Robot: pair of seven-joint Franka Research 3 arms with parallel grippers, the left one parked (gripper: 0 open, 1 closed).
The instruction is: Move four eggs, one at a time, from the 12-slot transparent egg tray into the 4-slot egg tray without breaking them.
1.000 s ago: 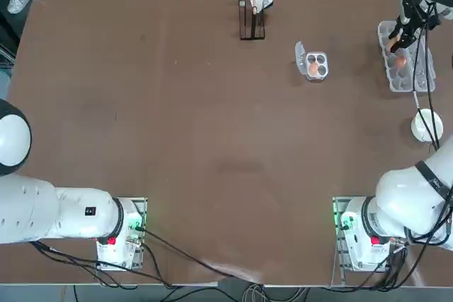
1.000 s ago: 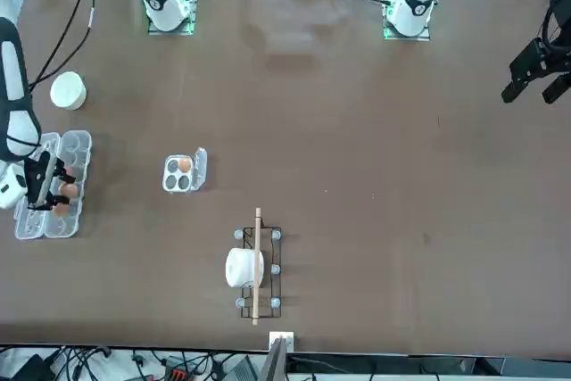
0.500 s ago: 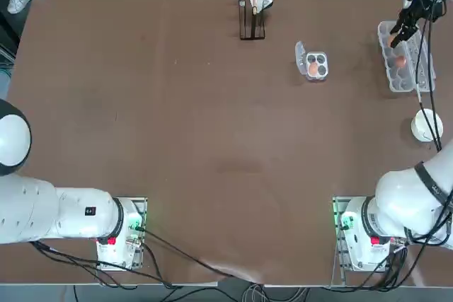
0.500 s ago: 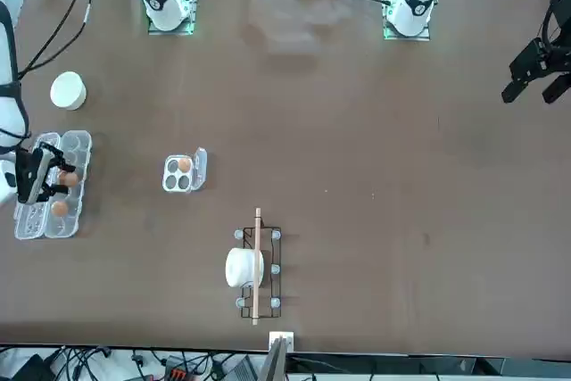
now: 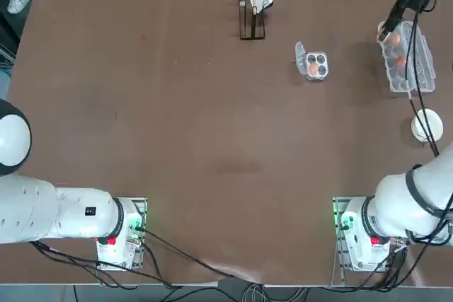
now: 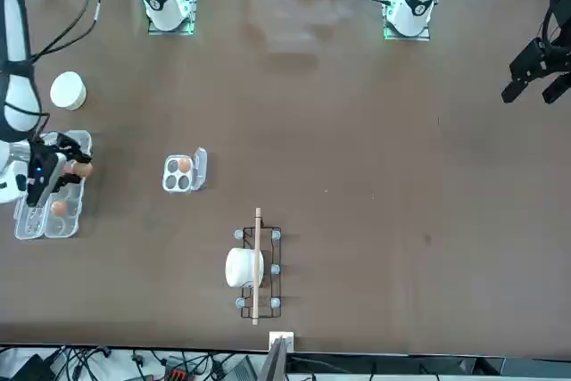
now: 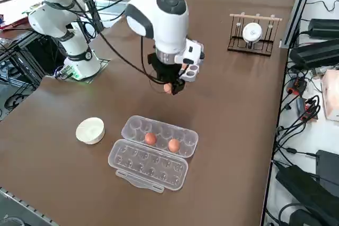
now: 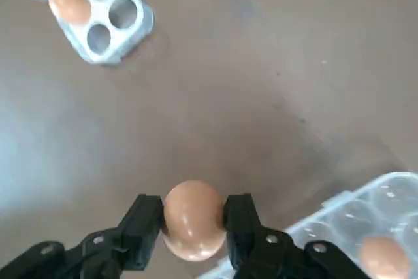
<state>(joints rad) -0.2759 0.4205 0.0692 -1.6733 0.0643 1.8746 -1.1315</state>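
An egg (image 8: 192,219) is clamped between the closed fingers of the right end effector (image 7: 171,88), above the counter (image 5: 212,139) beside the 12-slot transparent egg tray (image 7: 153,152), well apart from the 4-slot egg tray (image 5: 316,66). A slip or over-squeeze in transit could crack it.

The 12-slot transparent egg tray (image 5: 405,57) lies lengthwise at the right side of the brown table (image 5: 177,125), with two brown-orange eggs (image 5: 400,61) visible in its cups. The right gripper (image 5: 391,20) hangs over the tray's far end, its dark fingers pointing down. Well to the left of that tray sits the 4-slot egg tray (image 5: 316,65), one egg (image 5: 312,68) in a cup. A white bowl (image 5: 427,126) rests just nearer the bases than the long tray. A dark rack (image 5: 252,10) stands farther left, beyond the small tray.
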